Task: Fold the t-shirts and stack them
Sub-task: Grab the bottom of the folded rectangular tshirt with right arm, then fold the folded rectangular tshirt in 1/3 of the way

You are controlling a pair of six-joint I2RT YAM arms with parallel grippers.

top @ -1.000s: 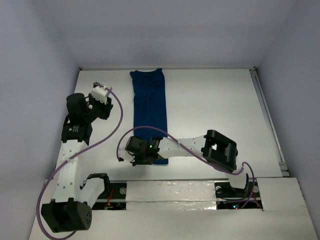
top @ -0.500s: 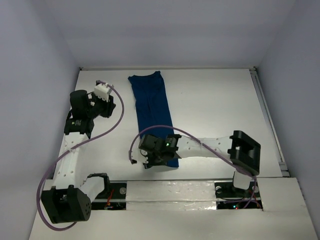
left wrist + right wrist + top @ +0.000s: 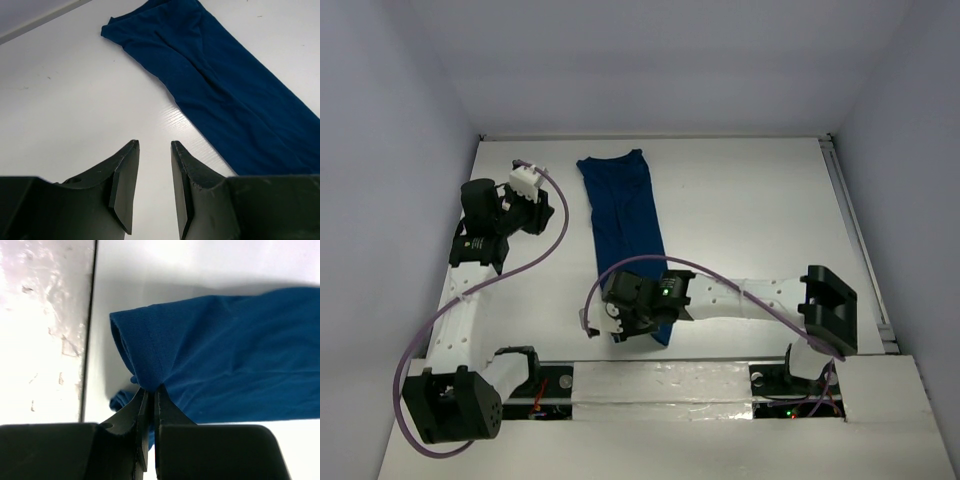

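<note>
The dark blue t-shirt (image 3: 625, 215) lies as a long narrow strip running from the table's far side toward the near edge, slanting a little to the right. Only plain blue cloth shows. My right gripper (image 3: 638, 322) is shut on the strip's near end, and in the right wrist view a bunched fold of the t-shirt (image 3: 225, 360) is pinched at the tips of the right gripper (image 3: 149, 389). My left gripper (image 3: 533, 213) hovers left of the strip's far half. In its wrist view the left gripper (image 3: 152, 147) is open over bare table, the t-shirt (image 3: 220, 85) ahead to its right.
A foil-taped strip (image 3: 660, 385) runs along the near edge, just in front of the held end of the shirt, and shows as the foil strip (image 3: 45, 330) in the right wrist view. A rail (image 3: 857, 240) lines the table's right edge. White walls close in the back and both sides.
The right gripper has lifted the shirt's near end and moved it to the right, so the strip now slants more. The left arm shifted slightly at first, then stayed still.
</note>
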